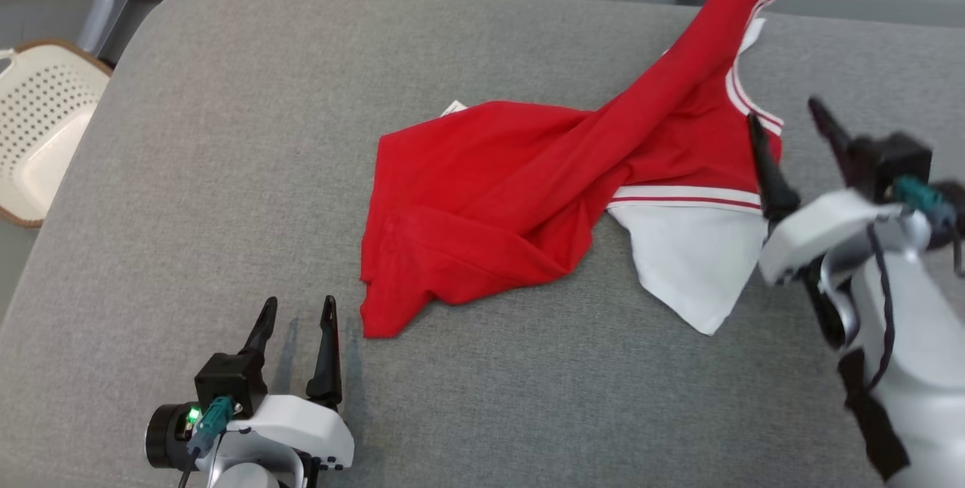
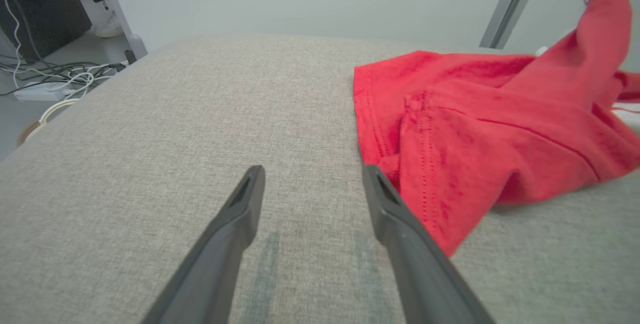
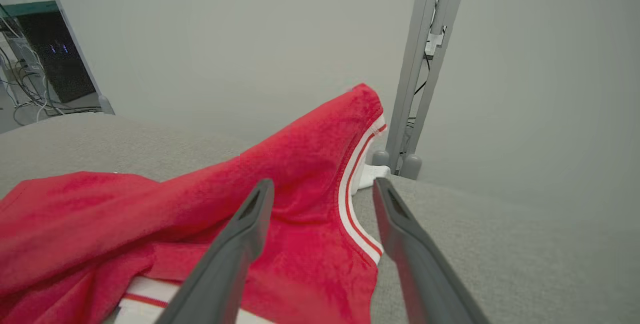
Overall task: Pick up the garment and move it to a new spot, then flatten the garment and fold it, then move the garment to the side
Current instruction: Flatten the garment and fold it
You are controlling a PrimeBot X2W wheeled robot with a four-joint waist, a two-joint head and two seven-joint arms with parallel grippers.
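On the grey pad [image 1: 226, 171], the garment [image 1: 513, 194] is lying crumpled from the pad's middle out toward its far right edge. One red end is rearing up in a peak there, and I am seeing nothing gripping that peak. A white panel [image 1: 693, 269] is spreading flat toward the pad's near right side.

The left gripper [image 1: 299, 301] is hovering low by the pad's near edge, jaws wide and empty, one finger just beside the doubled hem [image 2: 425, 174]. The right gripper [image 1: 782, 111] is hanging over the pad's right side, jaws wide and holding nothing, with the striped collar [image 3: 344, 199] lying beyond the gap between its fingers.

Risks, as I am judging them:
- The peak is looking unsupported. If it topples past the pad's far edge, its weight could drag more cloth off the pad.
- The hem is sitting in two or more layers. A pinch there could catch them all and lock the twist in rather than flatten it.
- A right finger dropping inside the collar could snag the neck opening and haul the whole garment askew.
- Pulling from both ends while the red ridge is crossing the middle could tighten that ridge into a rope.
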